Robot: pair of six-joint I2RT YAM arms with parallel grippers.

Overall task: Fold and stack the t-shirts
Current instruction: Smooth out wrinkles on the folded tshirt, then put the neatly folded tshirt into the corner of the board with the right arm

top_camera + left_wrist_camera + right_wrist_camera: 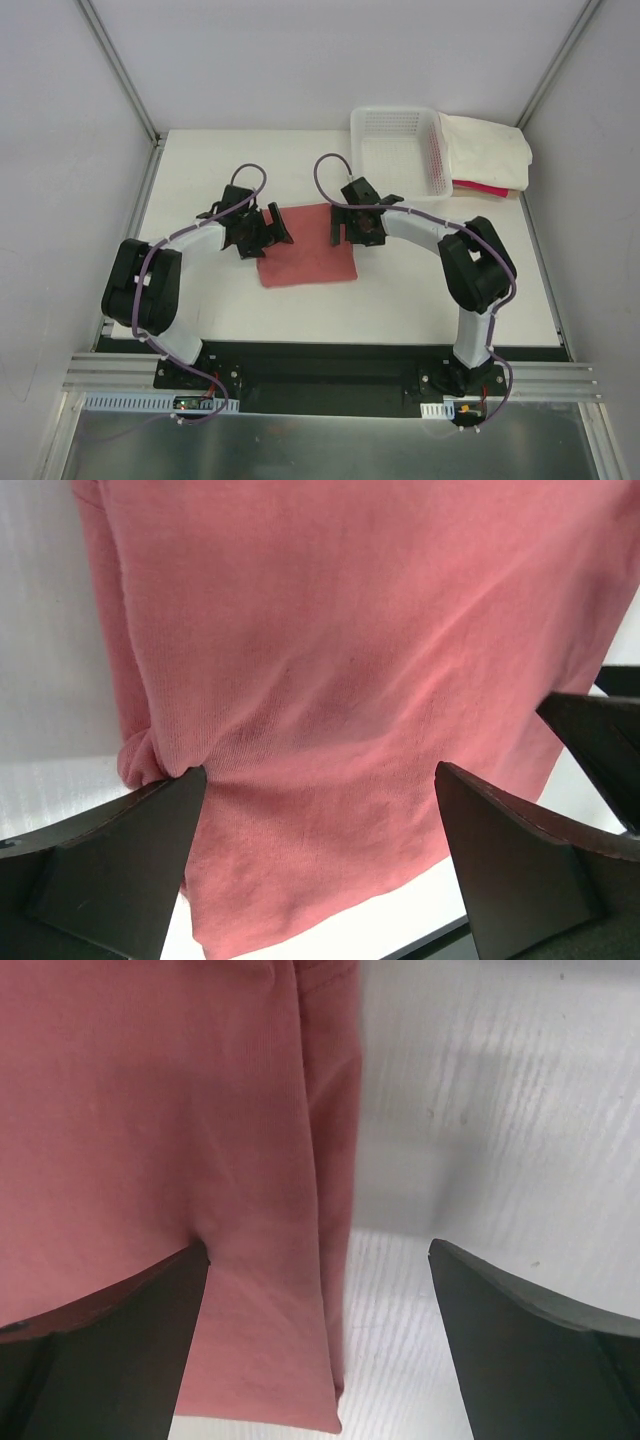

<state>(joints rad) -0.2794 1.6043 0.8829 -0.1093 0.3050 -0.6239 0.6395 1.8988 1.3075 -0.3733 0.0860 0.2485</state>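
Note:
A dusty salmon-red t-shirt lies folded into a rectangle on the white table. My left gripper hovers open over its left edge; in the left wrist view the cloth fills the space between the wide-apart fingers, nothing gripped. My right gripper stands open over the shirt's upper right edge; the right wrist view shows the folded right edge between its fingers. A cream-white t-shirt lies folded at the back right on top of a bright pink-red t-shirt.
A white plastic lattice basket stands at the back right, beside the two stacked shirts. Grey walls close in the table on both sides. The arms' bases sit on the rail at the near edge.

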